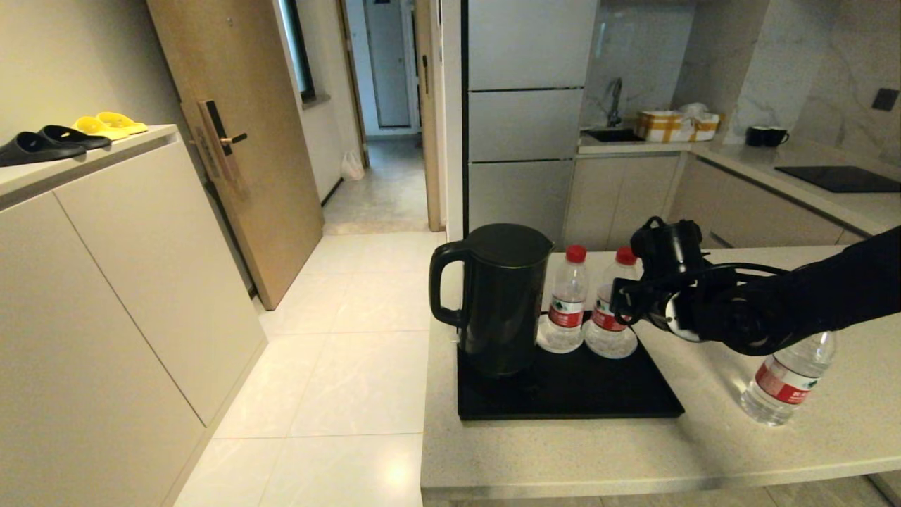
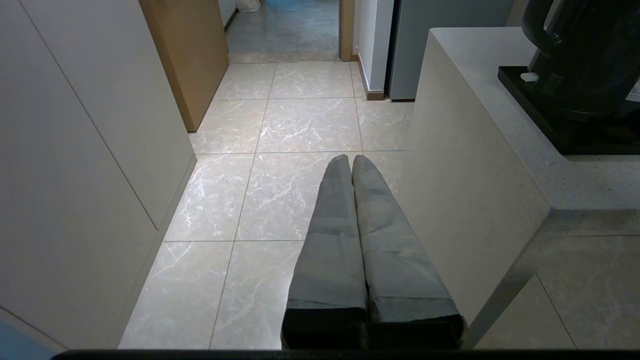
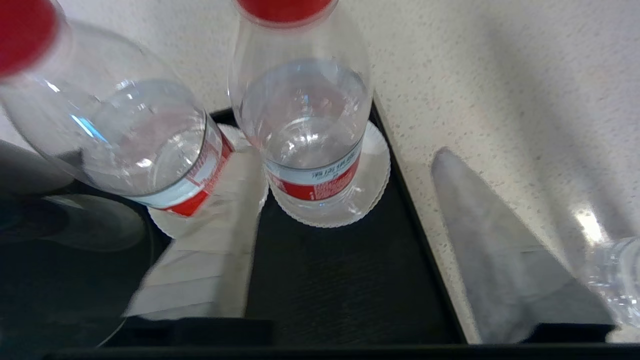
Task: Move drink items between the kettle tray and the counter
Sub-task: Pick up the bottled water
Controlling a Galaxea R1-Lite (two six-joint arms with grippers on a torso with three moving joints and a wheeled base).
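Spread wide, your right gripper (image 3: 345,200) brackets the right-hand bottle (image 3: 305,125) on the tray (image 1: 598,394) without touching it yet. Your left gripper (image 2: 350,162) has its jaws pressed together, parked low over the floor left of the counter (image 1: 633,451). One bottle (image 1: 788,380) already stands on the counter to the right; two remain on the tray beside the kettle (image 1: 496,296), including the left one (image 1: 565,303). Your right arm reaches in from the right, wrist tipped downward.

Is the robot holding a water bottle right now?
No. The right gripper is open near a tray bottle, gripping nothing. The left gripper is shut and empty.
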